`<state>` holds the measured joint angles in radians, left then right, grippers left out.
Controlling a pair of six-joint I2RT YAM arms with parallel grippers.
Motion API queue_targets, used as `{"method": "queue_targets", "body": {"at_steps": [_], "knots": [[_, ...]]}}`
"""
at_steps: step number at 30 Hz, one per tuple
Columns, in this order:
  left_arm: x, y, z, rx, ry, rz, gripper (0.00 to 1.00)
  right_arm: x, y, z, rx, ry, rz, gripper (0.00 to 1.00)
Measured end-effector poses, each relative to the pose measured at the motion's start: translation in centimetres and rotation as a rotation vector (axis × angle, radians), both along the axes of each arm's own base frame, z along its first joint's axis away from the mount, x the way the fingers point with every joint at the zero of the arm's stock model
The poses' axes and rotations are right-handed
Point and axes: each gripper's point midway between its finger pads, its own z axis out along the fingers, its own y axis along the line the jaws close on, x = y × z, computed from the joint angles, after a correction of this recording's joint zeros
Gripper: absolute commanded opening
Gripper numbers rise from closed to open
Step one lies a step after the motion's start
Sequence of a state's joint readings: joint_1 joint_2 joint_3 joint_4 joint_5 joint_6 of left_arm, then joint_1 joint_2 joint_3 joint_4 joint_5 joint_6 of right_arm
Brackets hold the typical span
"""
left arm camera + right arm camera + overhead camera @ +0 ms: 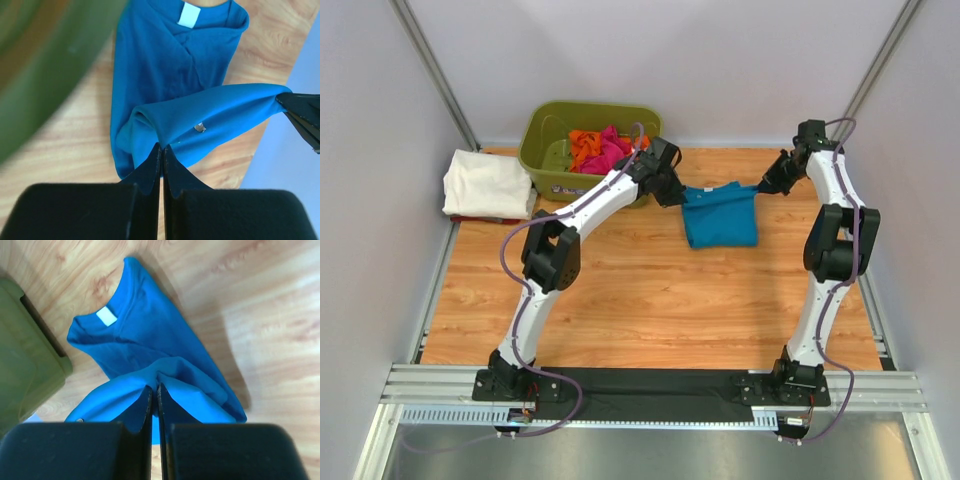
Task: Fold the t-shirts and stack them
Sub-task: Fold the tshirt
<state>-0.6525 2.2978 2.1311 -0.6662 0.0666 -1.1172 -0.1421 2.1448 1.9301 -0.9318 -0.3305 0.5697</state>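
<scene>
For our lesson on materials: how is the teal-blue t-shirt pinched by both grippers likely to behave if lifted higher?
Probably floppy: the teal-blue t-shirt drapes in folds between the left gripper and right gripper. Likely light, since small edge pinches hold part up. It may slip if a pinch loosens.

1. Left wrist view: the green tub (45,65) is blurred, cut off at the left edge.
2. Top view: a red thing (472,217) is mostly hidden under the white shirt (488,183).
3. The left arm (610,190) covers the tub's near corner.
</scene>
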Motion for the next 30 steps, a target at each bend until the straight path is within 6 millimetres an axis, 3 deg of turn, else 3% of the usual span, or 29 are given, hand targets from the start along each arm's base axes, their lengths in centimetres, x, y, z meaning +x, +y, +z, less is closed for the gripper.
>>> {"method": "queue_targets", "body": {"at_steps": [3, 5, 7, 8, 9, 11, 14, 19, 22, 25, 30], "knots": [[1.3, -0.1, -1.2, 0.002, -0.003, 0.018, 0.0, 1.4, 0.0, -1.5, 0.004, 0.0, 0.008, 0.0], [1.9, -0.2, -2.4, 0.019, -0.003, 0.038, 0.01, 2.2, 0.1, -2.9, 0.01, 0.005, 0.017, 0.11], [2.2, 0.0, -3.2, 0.039, -0.01, 0.051, 0.22, 2.9, 0.4, -4.3, 0.015, 0.013, 0.029, 0.22], [2.4, 0.2, -3.3, 0.049, -0.017, 0.061, 0.33, 3.2, 0.4, -4.7, 0.012, 0.013, 0.032, 0.38], [2.5, 0.4, -3.3, 0.057, -0.02, 0.066, 0.47, 3.9, 0.4, -5.0, 0.011, -0.001, 0.035, 0.46], [3.0, 0.8, -3.3, 0.065, -0.029, 0.085, 0.56, 4.9, 0.3, -5.2, 0.008, -0.027, 0.038, 0.6], [3.9, 1.1, -2.7, 0.061, -0.059, 0.096, 0.64, 6.3, 0.2, -4.0, 0.015, -0.086, 0.042, 0.68], [5.6, 0.4, -0.2, 0.019, -0.155, 0.077, 0.7, 8.8, 0.4, 0.5, 0.017, -0.24, 0.064, 0.7], [5.5, -0.5, 0.9, 0.005, -0.206, 0.033, 0.73, 8.3, 0.6, 3.1, 0.016, -0.295, 0.073, 0.72], [4.4, -1.5, 2.7, 0.015, -0.277, -0.035, 0.73, 5.9, 1.3, 5.1, 0.021, -0.321, 0.084, 0.73], [-0.1, -2.7, 6.2, 0.032, -0.361, -0.138, 0.72, 1.8, 3.2, 6.5, 0.022, -0.335, 0.111, 0.71]]}}
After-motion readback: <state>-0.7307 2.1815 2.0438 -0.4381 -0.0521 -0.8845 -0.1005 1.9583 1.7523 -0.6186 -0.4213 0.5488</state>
